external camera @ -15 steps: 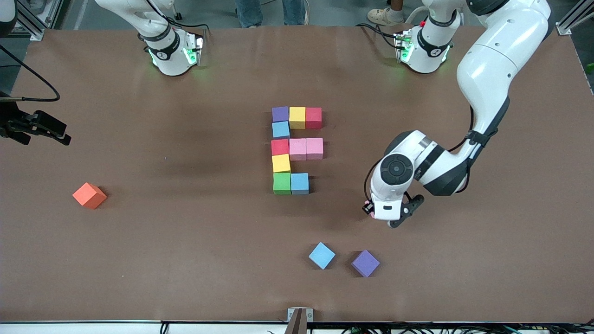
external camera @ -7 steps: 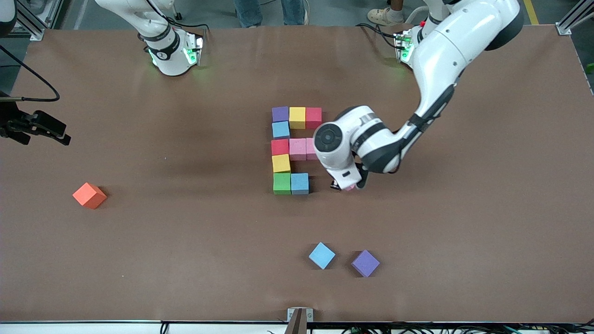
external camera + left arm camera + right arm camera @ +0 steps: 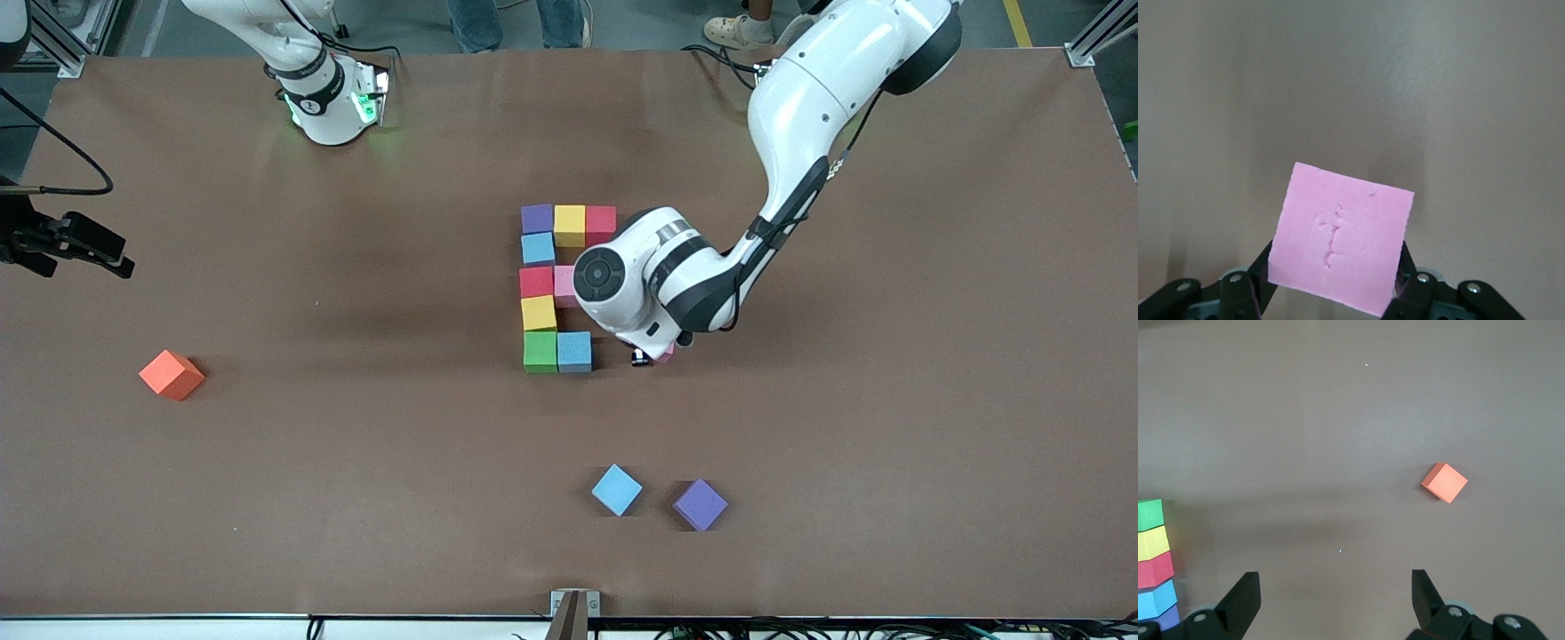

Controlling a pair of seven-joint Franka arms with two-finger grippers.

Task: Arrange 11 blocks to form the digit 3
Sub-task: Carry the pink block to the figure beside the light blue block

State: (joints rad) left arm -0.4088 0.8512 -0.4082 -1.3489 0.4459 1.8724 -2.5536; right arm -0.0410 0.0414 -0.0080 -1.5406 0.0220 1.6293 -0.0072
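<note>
Left gripper (image 3: 653, 357) clamps a pink block (image 3: 1340, 238), low over bare table (image 3: 889, 400) beside the blue cube (image 3: 574, 351) of the unfinished digit 3 (image 3: 560, 289); probably not yet down. Right gripper (image 3: 1335, 593) waits high, fingers wide, holding nothing. Orange cube (image 3: 172, 374) sits toward the right arm's end.

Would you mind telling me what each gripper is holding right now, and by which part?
The left gripper holds a pink cube, fingers on two opposite side faces. The right gripper is open and holds nothing.

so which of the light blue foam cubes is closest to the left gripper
The light blue cube beside the green cube, ending the figure's nearest row. The left gripper holds a pink cube just beside it.
</note>
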